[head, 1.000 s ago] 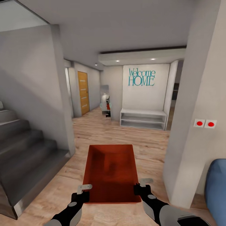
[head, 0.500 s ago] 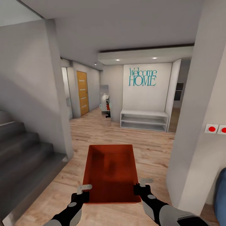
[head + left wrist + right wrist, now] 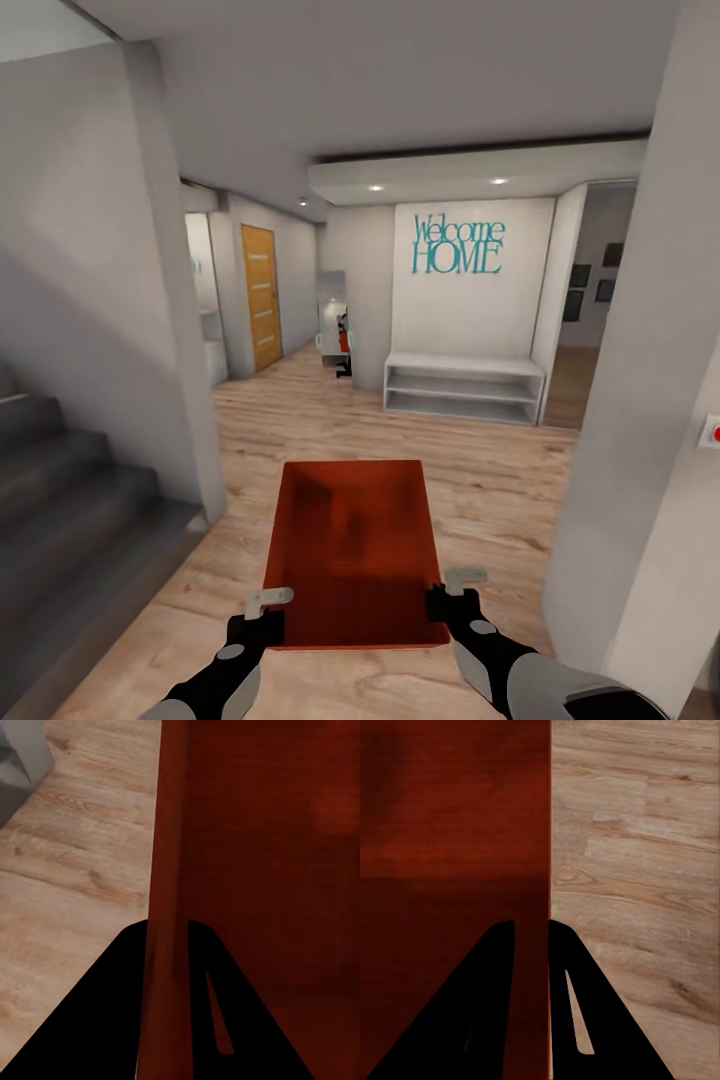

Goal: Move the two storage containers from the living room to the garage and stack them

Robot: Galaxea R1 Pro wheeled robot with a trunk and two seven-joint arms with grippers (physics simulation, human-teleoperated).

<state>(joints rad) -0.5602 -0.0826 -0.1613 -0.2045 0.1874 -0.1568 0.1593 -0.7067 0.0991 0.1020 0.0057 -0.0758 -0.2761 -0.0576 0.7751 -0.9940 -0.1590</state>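
Note:
One red-orange open-top storage container [image 3: 355,550] hangs level in front of me above the light wood-plank floor [image 3: 480,480]. My left gripper [image 3: 268,608] is shut on its left wall near the close corner, and my right gripper [image 3: 448,595] is shut on its right wall. The left wrist view has that container wall [image 3: 166,870] running between the dark fingers [image 3: 112,1020]. In the right wrist view the container wall [image 3: 536,945] is likewise pinched between the fingers [image 3: 577,1020]. The box is empty inside. The second container is out of view.
A grey staircase [image 3: 70,500] and a white wall [image 3: 100,300] stand at the left. A thick white pillar [image 3: 640,420] is close on the right. Ahead are a white shelf bench [image 3: 462,385] under "Welcome HOME" lettering [image 3: 456,245] and a wooden door [image 3: 262,295] down a hallway.
The whole view has shifted as I roll forward: pillar, stairs and red wall buttons slide outward and the blue sofa leaves the picture. Container and both grippers keep their place.

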